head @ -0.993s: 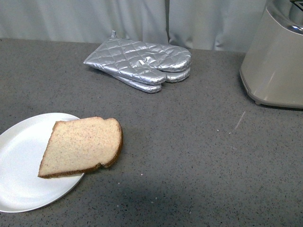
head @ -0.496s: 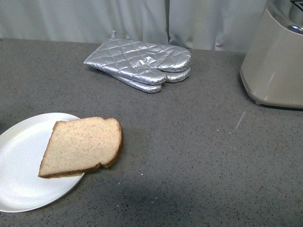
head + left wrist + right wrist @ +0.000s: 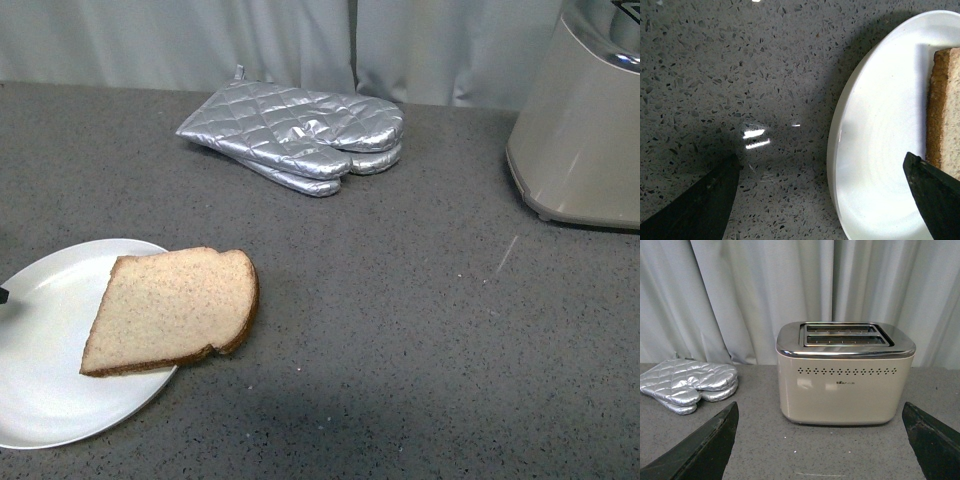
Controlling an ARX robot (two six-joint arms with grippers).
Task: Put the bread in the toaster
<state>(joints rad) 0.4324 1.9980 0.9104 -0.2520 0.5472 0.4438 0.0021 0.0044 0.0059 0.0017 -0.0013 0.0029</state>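
Front view, nearest first: at the near left of the grey speckled counter (image 3: 400, 330), a round white plate (image 3: 40, 400). Flat on that plate, the bread (image 3: 170, 310), partly past the right rim and over the counter, held by nothing. Further back in the middle, two silver quilted oven mitts (image 3: 295, 135), stacked. At the far right, the toaster (image 3: 580, 140), well apart from the bread and cut off by the picture edge. Behind everything, a pale curtain (image 3: 200, 40).

Left wrist view: left gripper (image 3: 821, 165) opened wide, with nothing in its grip. One dark finger (image 3: 700, 200) above bare counter, the other above the plate, just beside the bread's brown crust.

Right wrist view: right gripper (image 3: 820, 410) opened wide too, also gripping nothing. Past its two dark fingers, the toaster standing upright on the counter, with two slots in the shiny top. Off to one side, the mitts.
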